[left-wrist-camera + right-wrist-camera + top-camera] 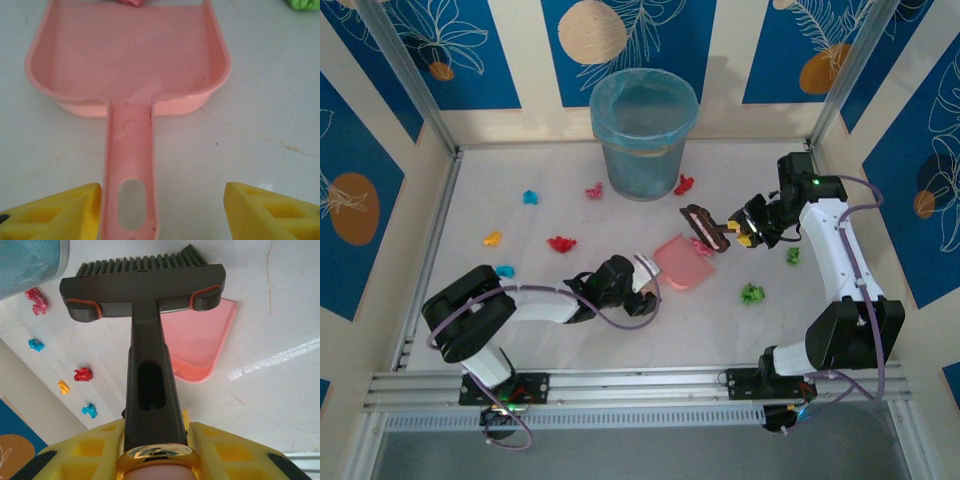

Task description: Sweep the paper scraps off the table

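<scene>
Paper scraps lie over the white table [520,320]: blue [530,197], red [561,243], orange [493,238], green [752,293] and several more. A pink dustpan [682,262] rests flat mid-table. Its handle [131,165] lies between the yellow fingers of my left gripper [161,205], which is open. The left finger [75,212] sits against the handle and the right finger stands well apart. My right gripper [155,440] is shut on the dark handle of a brush [145,285], held above the table just right of the dustpan [200,340]. Red [83,374] and blue [89,410] scraps show beyond it.
A blue bin with a plastic liner [643,135] stands at the back centre, with red scraps on either side of it. Aluminium rails [620,385] edge the table and patterned walls enclose it. Two green scraps lie beside the right arm.
</scene>
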`<state>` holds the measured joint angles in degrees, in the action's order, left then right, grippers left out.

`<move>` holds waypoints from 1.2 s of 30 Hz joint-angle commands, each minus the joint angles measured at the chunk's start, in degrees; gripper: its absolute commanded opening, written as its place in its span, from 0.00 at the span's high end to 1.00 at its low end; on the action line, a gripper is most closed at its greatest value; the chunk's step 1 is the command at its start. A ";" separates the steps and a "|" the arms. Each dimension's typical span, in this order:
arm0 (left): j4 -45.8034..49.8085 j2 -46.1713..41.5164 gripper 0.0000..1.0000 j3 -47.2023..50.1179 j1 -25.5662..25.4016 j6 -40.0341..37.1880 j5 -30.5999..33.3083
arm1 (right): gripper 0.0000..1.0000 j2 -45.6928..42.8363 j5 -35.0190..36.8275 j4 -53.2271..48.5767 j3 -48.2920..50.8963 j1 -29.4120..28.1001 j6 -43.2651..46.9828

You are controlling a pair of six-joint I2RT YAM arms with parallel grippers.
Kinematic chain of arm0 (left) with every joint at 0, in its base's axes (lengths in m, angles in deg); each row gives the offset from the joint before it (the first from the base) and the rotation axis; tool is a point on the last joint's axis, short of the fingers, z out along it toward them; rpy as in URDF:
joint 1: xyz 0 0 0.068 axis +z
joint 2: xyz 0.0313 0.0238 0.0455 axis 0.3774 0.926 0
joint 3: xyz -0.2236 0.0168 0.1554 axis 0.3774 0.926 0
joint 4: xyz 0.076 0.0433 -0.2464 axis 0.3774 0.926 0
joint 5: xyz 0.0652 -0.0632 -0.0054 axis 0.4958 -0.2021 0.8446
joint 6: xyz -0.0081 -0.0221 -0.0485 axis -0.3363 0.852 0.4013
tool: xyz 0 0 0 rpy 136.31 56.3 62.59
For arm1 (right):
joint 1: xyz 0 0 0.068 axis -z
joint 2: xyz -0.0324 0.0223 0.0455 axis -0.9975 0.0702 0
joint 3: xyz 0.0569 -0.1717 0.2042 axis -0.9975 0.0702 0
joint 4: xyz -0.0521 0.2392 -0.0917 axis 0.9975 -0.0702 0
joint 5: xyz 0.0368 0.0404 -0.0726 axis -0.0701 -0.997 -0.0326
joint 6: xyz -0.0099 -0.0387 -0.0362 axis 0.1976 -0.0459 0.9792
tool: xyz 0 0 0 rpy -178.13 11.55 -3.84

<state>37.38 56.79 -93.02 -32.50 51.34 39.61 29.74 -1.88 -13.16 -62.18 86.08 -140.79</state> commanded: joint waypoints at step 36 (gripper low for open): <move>16.18 9.15 0.93 -15.11 0.70 4.47 -0.80 | 1.00 -5.72 -1.75 -4.16 3.76 -3.37 -0.09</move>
<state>49.94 64.83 -106.92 -32.22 54.21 39.81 25.92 -1.92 -14.78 -59.73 83.93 -139.68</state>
